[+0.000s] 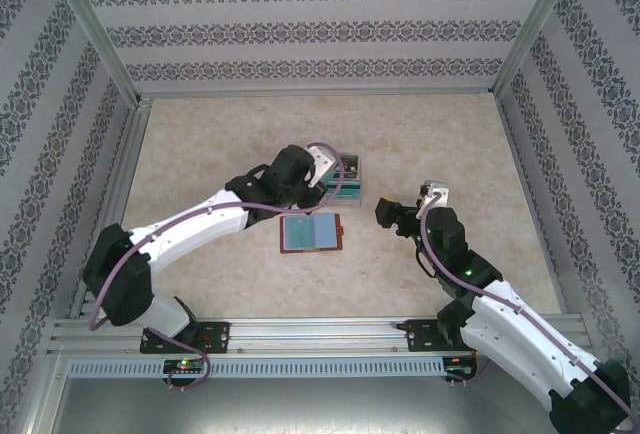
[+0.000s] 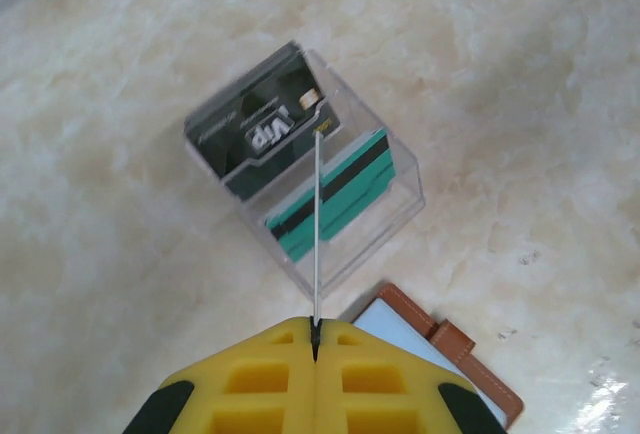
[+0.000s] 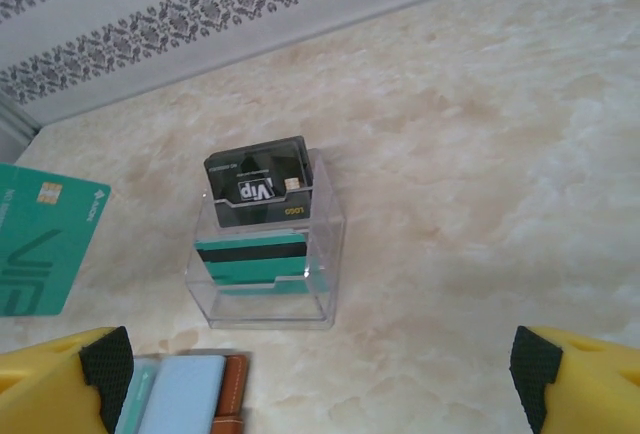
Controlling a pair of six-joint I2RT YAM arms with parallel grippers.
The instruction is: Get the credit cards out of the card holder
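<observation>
Overhead, table centre: open reddish-brown leather card holder (image 1: 311,232), clear plastic card stand (image 1: 347,176) at its 1 o'clock. Left wrist: left gripper (image 2: 316,329) clamped on teal card (image 2: 317,224), edge-on over stand. Right wrist: right gripper (image 3: 320,366) spread wide, empty. Likely stowing a pulled card; next, lower into slot, release.

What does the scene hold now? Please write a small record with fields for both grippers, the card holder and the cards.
left gripper: jaws shut on a thin teal plastic card
right gripper: jaws open, holding nothing
card holder: small reddish-brown leather folding wallet, lying open on the beige marble-look table
clear plastic stand: black cards in back compartment, teal striped card in front compartment
</observation>
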